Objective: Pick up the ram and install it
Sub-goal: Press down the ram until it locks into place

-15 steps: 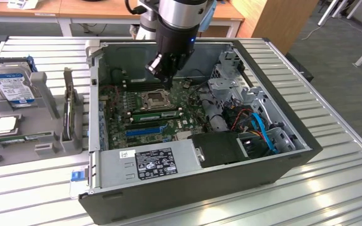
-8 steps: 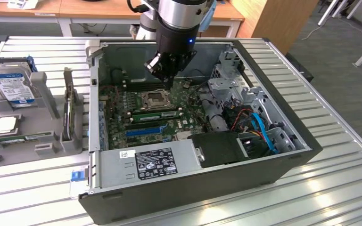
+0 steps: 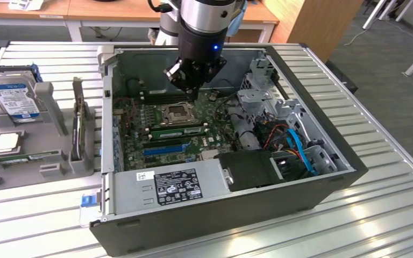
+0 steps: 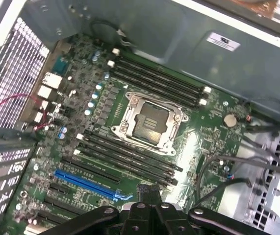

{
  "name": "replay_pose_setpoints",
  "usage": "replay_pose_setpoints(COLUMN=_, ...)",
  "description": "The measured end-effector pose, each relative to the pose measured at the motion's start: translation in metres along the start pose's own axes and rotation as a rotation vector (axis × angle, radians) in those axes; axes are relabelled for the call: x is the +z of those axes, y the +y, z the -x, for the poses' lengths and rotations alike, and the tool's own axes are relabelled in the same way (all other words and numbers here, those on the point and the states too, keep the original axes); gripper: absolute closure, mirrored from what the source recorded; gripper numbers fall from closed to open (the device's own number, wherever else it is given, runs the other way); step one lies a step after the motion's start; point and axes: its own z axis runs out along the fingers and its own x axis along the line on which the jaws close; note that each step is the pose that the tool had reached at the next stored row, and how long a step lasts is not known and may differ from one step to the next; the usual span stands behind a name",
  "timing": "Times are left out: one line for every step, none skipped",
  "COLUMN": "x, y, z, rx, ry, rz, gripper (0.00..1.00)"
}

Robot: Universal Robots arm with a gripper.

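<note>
Ram, long thin green circuit-board stick [image 3: 23, 157]: lies in grey plastic tray [image 3: 57, 167] | black gripper [image 3: 190, 91]: fingers pressed together, above green motherboard [image 3: 217, 110]

Exterior high, oblique; wrist close, downward; both see motherboard [image 3: 185, 126].

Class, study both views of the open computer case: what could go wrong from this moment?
1. The shut claw hangs well above the processor socket; a long drop could damage it.
2. Loose cables lie beside the motherboard and might snag the arm.
</note>
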Motion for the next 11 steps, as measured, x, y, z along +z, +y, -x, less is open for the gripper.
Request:
replay_pose_setpoints(x=0.0001, y=0.0000, z=0.0000, rx=0.012, ry=-0.0004, rz=-0.0004, gripper=0.90)
replay_pose_setpoints(x=0.0001, y=0.0000, z=0.0000, rx=0.025, ry=-0.0006, rz=-0.0007, gripper=0.90)
replay_pose_setpoints(x=0.0002, y=0.0000, z=0.0000, rx=0.037, ry=-0.0005, rz=-0.0009, gripper=0.90)
replay_pose_setpoints(x=0.0002, y=0.0000, z=0.0000, rx=0.049, ry=-0.0008, rz=-0.0013, gripper=0.90)
replay_pose_setpoints(x=0.0003, y=0.0000, z=0.0000, rx=0.062, ry=-0.0008, rz=-0.0016, gripper=0.90)
replay_pose_setpoints(x=0.0003, y=0.0000, z=0.0000, rx=0.074, ry=-0.0002, rz=-0.0017, gripper=0.90)
replay_pose_setpoints(x=0.0004, y=0.0000, z=-0.0001, rx=0.085, ry=0.0006, rz=-0.0016, gripper=0.90)
replay_pose_setpoints(x=0.0004, y=0.0000, z=-0.0001, rx=0.093, ry=0.0016, rz=-0.0015, gripper=0.90)
replay_pose_setpoints(x=0.0004, y=0.0000, z=-0.0001, rx=0.095, ry=0.0018, rz=-0.0014, gripper=0.90)
replay_pose_setpoints(x=0.0003, y=0.0000, z=0.0000, rx=0.095, ry=0.0020, rz=-0.0015, gripper=0.90)
replay_pose_setpoints(x=0.0003, y=0.0000, z=0.0000, rx=0.095, ry=0.0020, rz=-0.0014, gripper=0.90)
